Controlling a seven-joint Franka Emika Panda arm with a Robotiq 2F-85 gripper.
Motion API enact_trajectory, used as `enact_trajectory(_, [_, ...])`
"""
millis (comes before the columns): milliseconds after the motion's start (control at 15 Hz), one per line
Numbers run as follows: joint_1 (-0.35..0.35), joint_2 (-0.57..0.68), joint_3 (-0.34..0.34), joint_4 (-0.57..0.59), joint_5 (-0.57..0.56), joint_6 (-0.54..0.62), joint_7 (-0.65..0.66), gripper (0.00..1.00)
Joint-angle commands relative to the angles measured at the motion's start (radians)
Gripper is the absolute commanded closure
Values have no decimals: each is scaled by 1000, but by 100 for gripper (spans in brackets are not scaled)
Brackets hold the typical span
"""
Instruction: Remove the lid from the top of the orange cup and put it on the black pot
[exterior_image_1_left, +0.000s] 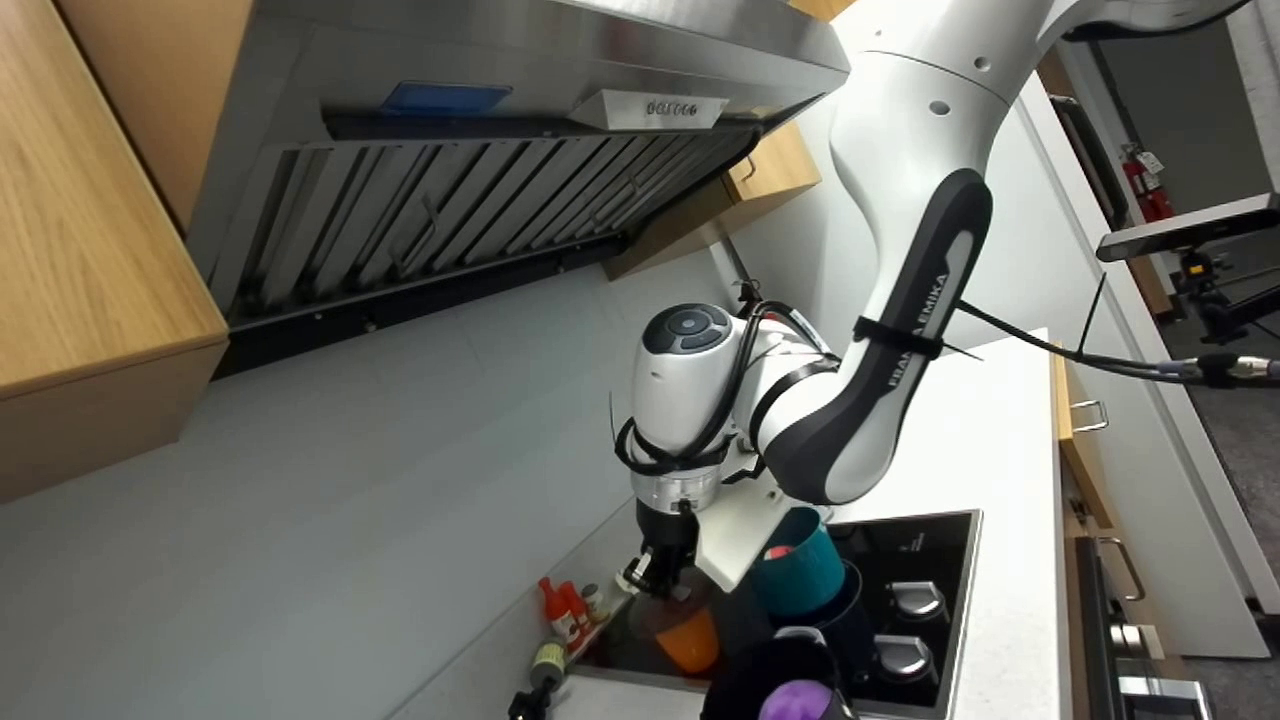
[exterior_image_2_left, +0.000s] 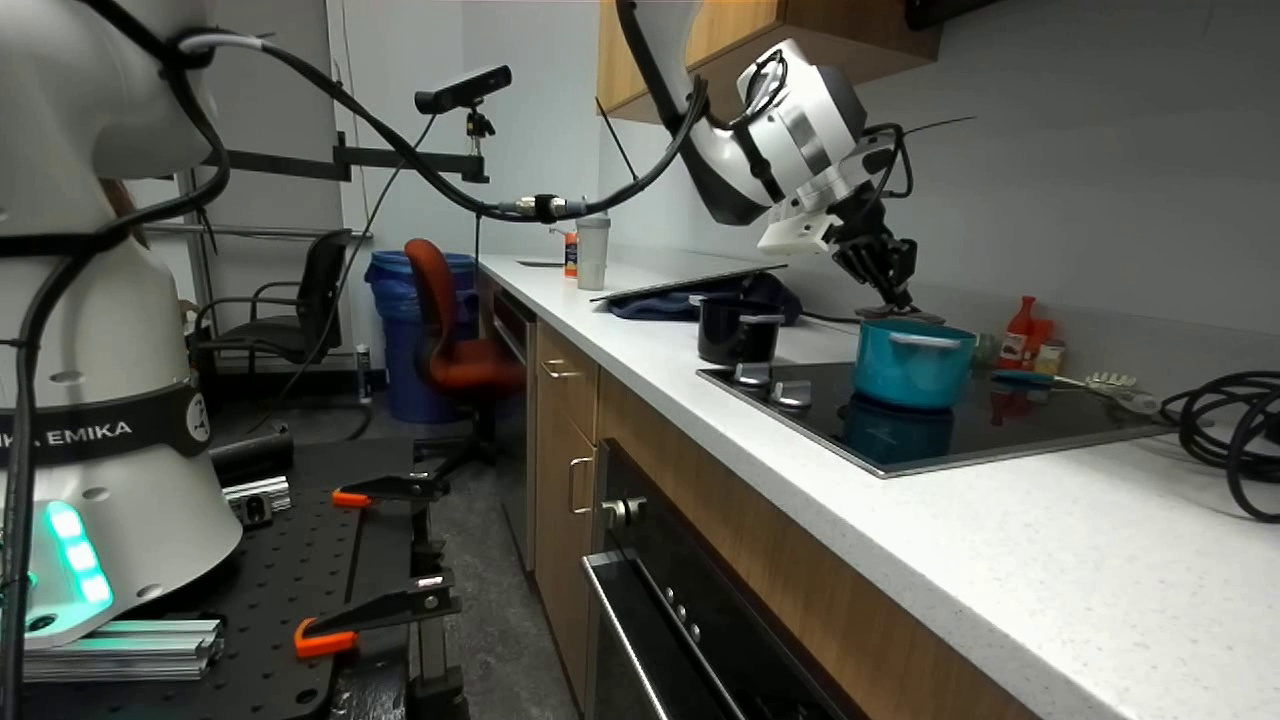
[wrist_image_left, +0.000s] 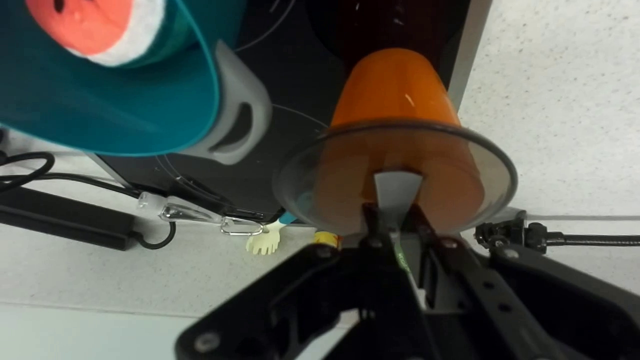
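Observation:
The lid (wrist_image_left: 399, 184) is a clear round disc with a grey rim and flared grey handle. My gripper (wrist_image_left: 396, 212) is shut on that handle from above. The orange cup (wrist_image_left: 397, 90) shows below and through the lid; I cannot tell if they touch. In an exterior view the gripper (exterior_image_1_left: 658, 585) holds the lid (exterior_image_1_left: 655, 612) at the top of the cup (exterior_image_1_left: 690, 645). In an exterior view the lid (exterior_image_2_left: 927, 318) shows behind the teal pot, which hides the cup. The black pot shows in both exterior views (exterior_image_1_left: 735, 690) (exterior_image_2_left: 738, 335), something purple inside; it is outside the wrist view.
The teal pot (exterior_image_2_left: 915, 365) stands on the cooktop (exterior_image_2_left: 1050, 410) close beside the cup; its grey handle (wrist_image_left: 245, 110) is near the lid. It holds a watermelon toy (wrist_image_left: 85, 25). Red bottles (exterior_image_2_left: 1018, 335) stand near the wall. The range hood (exterior_image_1_left: 500, 200) hangs above.

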Motion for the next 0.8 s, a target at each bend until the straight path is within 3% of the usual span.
enact_trajectory(0, [21,-4,-16,18,-24,-15,27,96])
enact_trajectory(733, [5,-138,7,-96,3,-30,1,96])
